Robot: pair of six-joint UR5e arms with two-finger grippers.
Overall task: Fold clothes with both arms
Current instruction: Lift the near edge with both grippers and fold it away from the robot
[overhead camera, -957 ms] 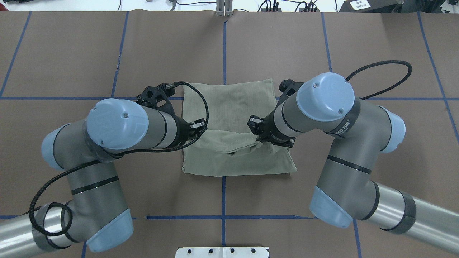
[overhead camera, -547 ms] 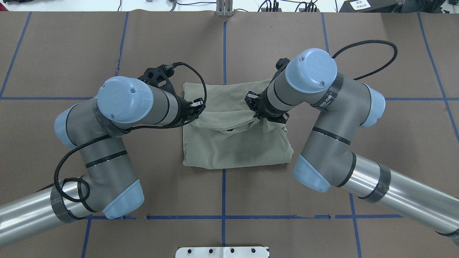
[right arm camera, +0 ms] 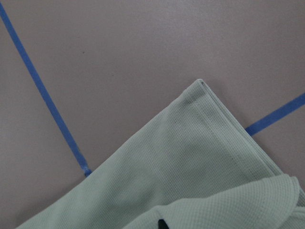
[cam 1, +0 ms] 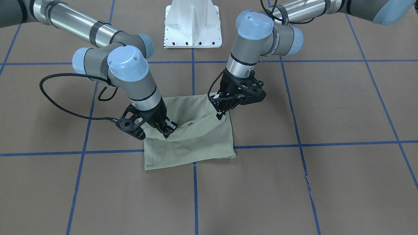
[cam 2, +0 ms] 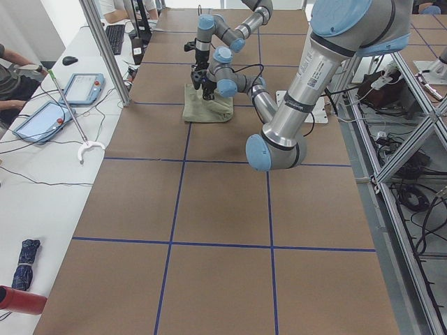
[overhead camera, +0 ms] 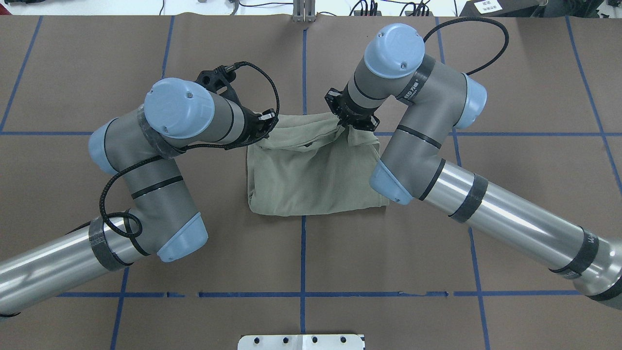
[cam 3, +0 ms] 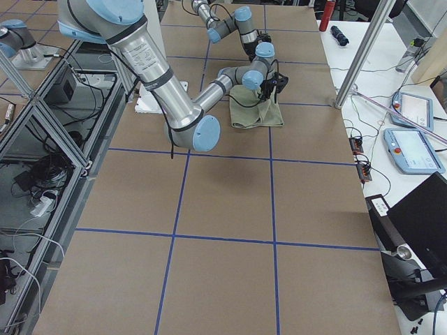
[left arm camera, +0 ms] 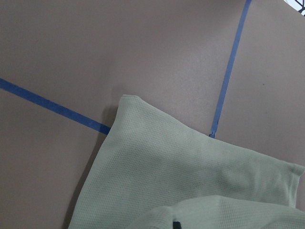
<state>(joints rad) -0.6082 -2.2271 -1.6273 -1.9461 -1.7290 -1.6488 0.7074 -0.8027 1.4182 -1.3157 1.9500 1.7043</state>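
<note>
**Both grippers pinching the raised top layer of the folded shirt**

Hidden or unclear first. In the overhead view the fingertips of both grippers are covered by the wrists and bunched cloth. Neither wrist view shows fingers, only cloth and table. Each has a small dark speck at its bottom edge, and I can't tell what it is. Sleeves and neck are tucked out of sight. In both side views the shirt and grippers are far and tiny, so there is no jaw detail there.

The sage-green knit shirt (overhead camera: 311, 180) is folded into a rough rectangle. It lies mid-table on the brown paper-covered table (overhead camera: 534, 170), across the centre blue tape line (overhead camera: 302, 253). Its lower layer lies flat. The top layer is lifted at two points along its free edge and sags in a curve between them. The wrist views show the lower layer's far corners flat on the paper, just beside tape lines.

The left gripper (cam 1: 221, 114) has its jaws closed on the lifted edge at the shirt's left side. The right gripper (cam 1: 168, 130) is pinched on the same edge at the right side, and the cloth bunches at both.

The left arm (overhead camera: 150, 187) enters low left with its elbow bent back and its wrist angled inward and down. The right arm (overhead camera: 505, 218) enters low right with a long forearm and a sharply bent elbow, its wrist pointing down over the far right corner. The wrists lean toward each other. The white pedestal base (cam 1: 192, 23) stands behind them.
</note>
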